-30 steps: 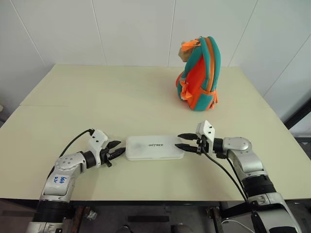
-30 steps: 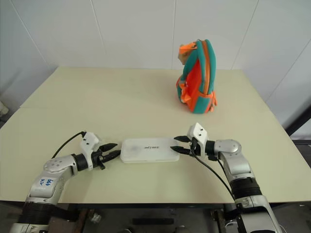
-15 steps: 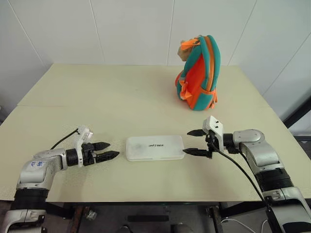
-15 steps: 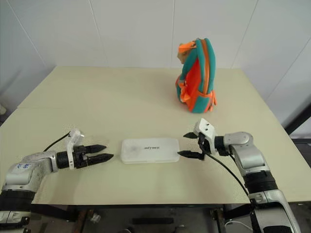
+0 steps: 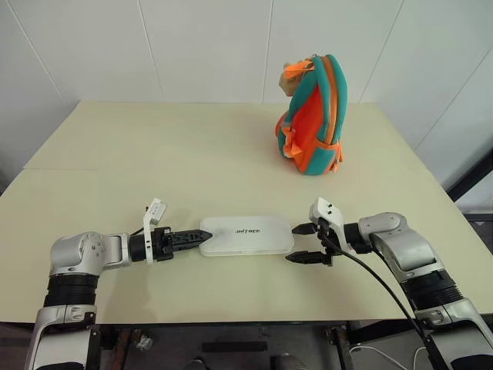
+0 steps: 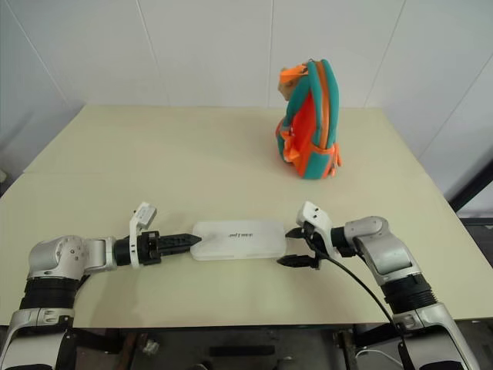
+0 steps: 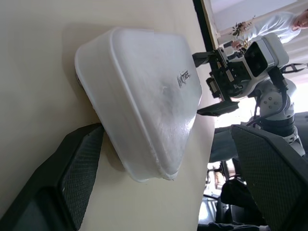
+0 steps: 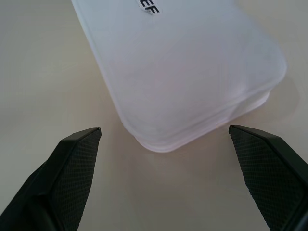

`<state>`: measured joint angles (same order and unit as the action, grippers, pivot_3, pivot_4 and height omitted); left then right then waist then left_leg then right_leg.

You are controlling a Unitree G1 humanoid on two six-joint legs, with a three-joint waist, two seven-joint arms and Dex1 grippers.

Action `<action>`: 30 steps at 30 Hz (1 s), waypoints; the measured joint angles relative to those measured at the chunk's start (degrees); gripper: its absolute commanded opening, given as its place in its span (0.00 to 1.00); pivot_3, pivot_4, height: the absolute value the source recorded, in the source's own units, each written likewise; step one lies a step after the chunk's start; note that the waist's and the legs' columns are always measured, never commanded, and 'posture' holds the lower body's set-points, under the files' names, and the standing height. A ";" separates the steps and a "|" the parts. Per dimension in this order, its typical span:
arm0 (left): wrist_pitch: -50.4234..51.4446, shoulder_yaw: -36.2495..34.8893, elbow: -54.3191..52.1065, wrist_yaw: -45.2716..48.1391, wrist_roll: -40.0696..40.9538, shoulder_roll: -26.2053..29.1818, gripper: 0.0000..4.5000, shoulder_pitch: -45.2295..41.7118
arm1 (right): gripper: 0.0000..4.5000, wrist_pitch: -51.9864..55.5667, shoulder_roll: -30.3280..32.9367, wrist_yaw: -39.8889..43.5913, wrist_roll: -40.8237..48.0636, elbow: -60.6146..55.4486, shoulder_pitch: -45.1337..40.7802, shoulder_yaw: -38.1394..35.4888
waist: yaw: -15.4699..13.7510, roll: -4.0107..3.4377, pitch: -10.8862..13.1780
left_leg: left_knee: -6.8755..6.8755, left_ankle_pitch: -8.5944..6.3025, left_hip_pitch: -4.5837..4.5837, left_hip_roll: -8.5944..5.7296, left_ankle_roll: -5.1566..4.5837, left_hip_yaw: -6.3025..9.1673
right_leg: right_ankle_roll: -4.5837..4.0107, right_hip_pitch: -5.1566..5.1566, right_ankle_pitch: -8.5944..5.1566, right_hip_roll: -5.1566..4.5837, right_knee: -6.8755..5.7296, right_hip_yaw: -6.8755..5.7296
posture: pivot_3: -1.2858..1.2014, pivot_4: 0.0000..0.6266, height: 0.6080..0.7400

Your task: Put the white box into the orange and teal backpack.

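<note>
Two grippers, left gripper & right gripper, are standing wide open at opposite ends of the white box, lying flat at table near edge, nothing gripped. Risk: uneven squeeze could skid or tilt the box. The orange and teal backpack is sitting upright far right, well apart; opening not visible.

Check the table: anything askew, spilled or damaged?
Nothing stands out. The white box lies flat and intact near the table's front edge. The orange and teal backpack stands upright at the far right, its opening not visible from here.
</note>
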<state>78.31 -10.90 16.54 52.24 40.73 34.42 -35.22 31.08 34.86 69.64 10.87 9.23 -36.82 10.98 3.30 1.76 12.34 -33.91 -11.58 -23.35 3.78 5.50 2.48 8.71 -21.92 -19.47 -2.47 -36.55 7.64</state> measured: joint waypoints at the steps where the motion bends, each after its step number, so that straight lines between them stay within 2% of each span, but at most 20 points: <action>1: 0.55 -0.01 0.00 -0.31 0.17 -0.30 0.99 -0.16 | 1.00 -0.38 -0.27 -0.19 -0.07 0.11 0.00 0.01 | -0.03 0.00 0.00 | 0.00 0.00 0.00 0.00 0.01 0.00 | 0.00 0.00 0.00 0.00 0.00 0.00 | 0.52 0.24 1.00; 14: 7.71 -2.93 9.11 -3.37 1.03 -4.47 0.99 -5.50 | 1.00 -5.16 -1.13 -0.45 0.03 0.00 1.65 -0.06 | -0.21 0.00 0.00 | -0.08 -0.01 0.05 -0.01 0.03 0.04 | 0.01 0.13 0.01 0.00 0.02 -0.04 | 0.52 0.24 1.00; 28: 9.76 3.83 12.54 0.24 1.39 -4.24 0.99 -8.18 | 1.00 -7.54 -0.17 -1.82 1.03 -2.79 6.26 -0.50 | -0.46 -0.01 -0.02 | -0.11 -0.08 0.10 -0.03 0.08 0.09 | 0.05 0.28 -0.04 -0.02 0.09 -0.08 | 0.52 0.24 1.00; 30: 9.56 4.52 13.49 0.52 1.23 -4.17 0.91 -8.77 | 1.00 -7.57 0.18 -1.98 1.06 -2.93 6.56 -0.81 | -0.45 -0.04 -0.03 | -0.14 -0.08 0.13 -0.04 0.07 0.09 | 0.05 0.32 -0.04 -0.03 0.09 -0.08 | 0.52 0.24 1.00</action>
<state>87.87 -6.38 30.03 52.76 41.96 30.25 -43.99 23.51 35.04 67.65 11.93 6.30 -30.26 10.17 2.85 1.73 12.31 -34.05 -11.67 -23.22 3.73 5.56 2.57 8.76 -21.60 -19.51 -2.50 -36.46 7.56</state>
